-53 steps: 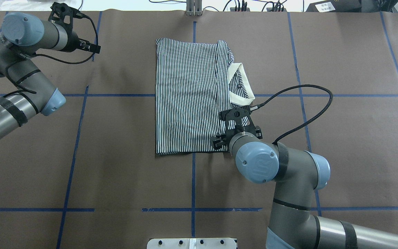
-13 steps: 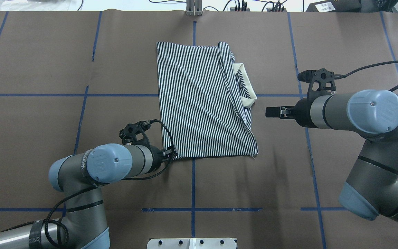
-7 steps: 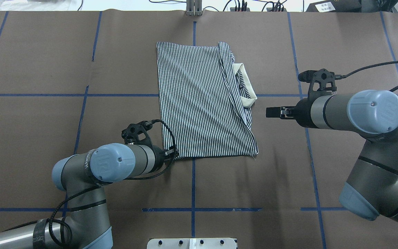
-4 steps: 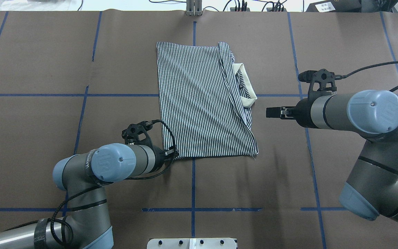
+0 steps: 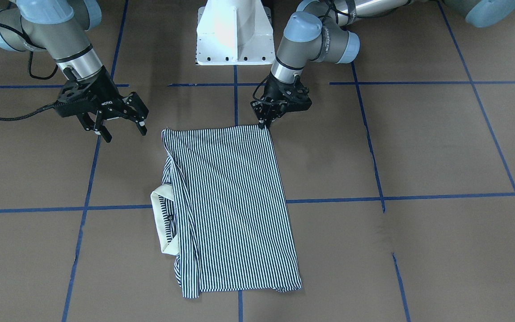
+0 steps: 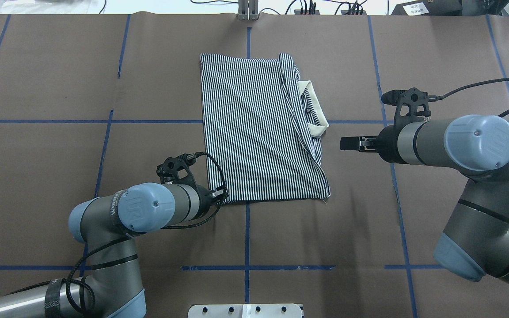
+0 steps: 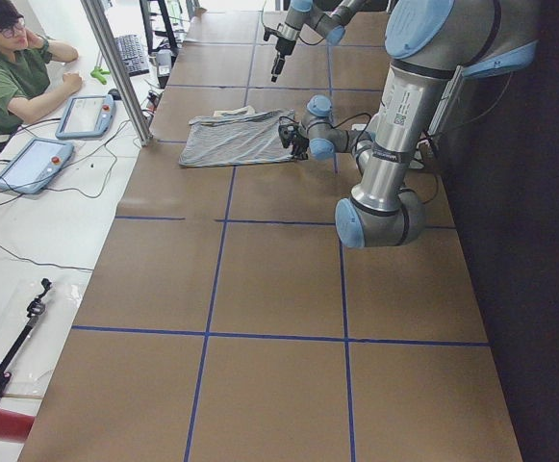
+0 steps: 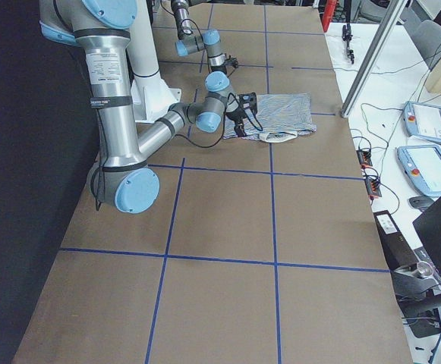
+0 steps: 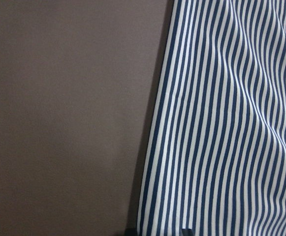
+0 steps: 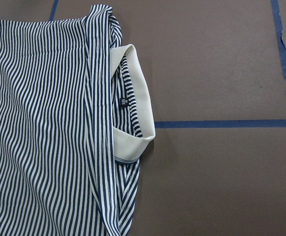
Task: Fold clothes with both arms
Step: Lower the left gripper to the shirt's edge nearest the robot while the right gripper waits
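While closing on shirt point(image 5: 230, 201) corner, left gripper point(image 5: 264, 123).

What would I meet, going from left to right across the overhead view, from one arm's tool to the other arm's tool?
First the left arm's tool, at the shirt's near left corner → striped shirt → cream collar → bare brown table → right arm's tool.

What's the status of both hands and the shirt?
Left hand at shirt corner, grip unclear. Right hand open, clear of it. Shirt part-folded, lying flat; nothing blocking.
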{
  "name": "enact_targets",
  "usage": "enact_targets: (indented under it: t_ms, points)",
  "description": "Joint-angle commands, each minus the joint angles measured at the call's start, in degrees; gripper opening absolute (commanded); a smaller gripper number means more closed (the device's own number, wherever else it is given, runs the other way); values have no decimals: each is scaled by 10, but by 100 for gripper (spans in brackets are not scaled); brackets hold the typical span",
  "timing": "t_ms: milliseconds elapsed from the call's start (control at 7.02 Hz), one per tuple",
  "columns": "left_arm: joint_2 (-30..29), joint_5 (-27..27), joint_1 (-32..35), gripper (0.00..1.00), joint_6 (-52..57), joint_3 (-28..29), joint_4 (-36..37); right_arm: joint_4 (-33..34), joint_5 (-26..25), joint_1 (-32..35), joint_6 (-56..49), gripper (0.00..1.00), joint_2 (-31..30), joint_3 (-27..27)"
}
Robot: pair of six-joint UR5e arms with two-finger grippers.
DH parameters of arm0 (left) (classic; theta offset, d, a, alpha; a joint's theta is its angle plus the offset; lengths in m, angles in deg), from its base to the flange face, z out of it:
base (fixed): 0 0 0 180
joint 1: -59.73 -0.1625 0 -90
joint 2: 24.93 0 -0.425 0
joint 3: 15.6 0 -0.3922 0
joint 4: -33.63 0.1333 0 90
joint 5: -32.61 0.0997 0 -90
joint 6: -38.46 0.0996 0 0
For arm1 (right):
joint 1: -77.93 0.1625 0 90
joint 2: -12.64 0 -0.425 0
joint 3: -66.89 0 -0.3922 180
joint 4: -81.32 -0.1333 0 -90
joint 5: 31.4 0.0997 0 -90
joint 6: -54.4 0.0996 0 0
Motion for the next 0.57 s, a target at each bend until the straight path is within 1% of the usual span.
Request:
enact_targets:
  t_ms: [0, 285, 428]
  points:
    - [0, 3, 0, 0, 5, -1, 0, 0, 0, 0, 1, 100, 0, -1]
    - [4, 3, 4, 0, 6, -8, 0, 4, 0, -2, 47, 99, 6, 1]
    - [7, 3, 5, 0, 6, -16, 1, 11, 3, -6, 115, 95, 17, 1]
